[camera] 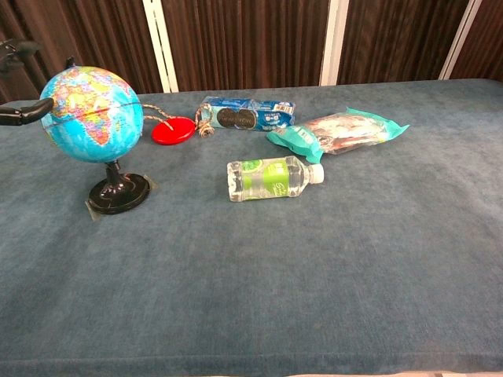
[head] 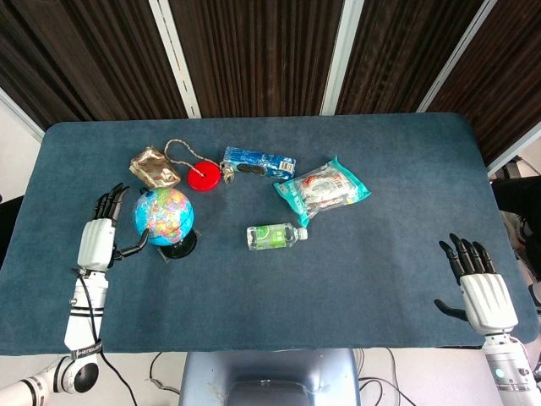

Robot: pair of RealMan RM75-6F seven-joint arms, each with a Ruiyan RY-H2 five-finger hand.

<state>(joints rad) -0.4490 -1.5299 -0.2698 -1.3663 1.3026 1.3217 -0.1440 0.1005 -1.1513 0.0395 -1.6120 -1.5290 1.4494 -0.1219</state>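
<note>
**Globe upright on its stand, left robot hand open beside it**

At the far left, the left robot hand (head: pixel 99 234) sits just beside the small blue plastic globe on a black stand (head: pixel 164 217), fingers spread and holding nothing. Its thumb reaches toward the globe's near side; the chest view shows that dark thumb tip (camera: pixel 23 115) at the sphere's edge, though whether it touches cannot be told. The globe stands upright on its round black base near the left end of the blue-covered table (head: pixel 254 313), and the spinning of the globe looks done and only clearing the hand away from it seems left.

Behind the globe lie a crumpled gold foil packet (head: pixel 154 167) and a red disc on a braided cord (head: pixel 203 177). Further right come a blue packet of sandwich biscuits (head: pixel 259 161), a clear plastic bottle with a green label (head: pixel 275 236) lying on its side, and a teal snack bag (head: pixel 322 189).

At the far right, the right robot hand (head: pixel 475 283) hovers near the table's front corner, fingers apart and empty, well apart from every object.
</note>
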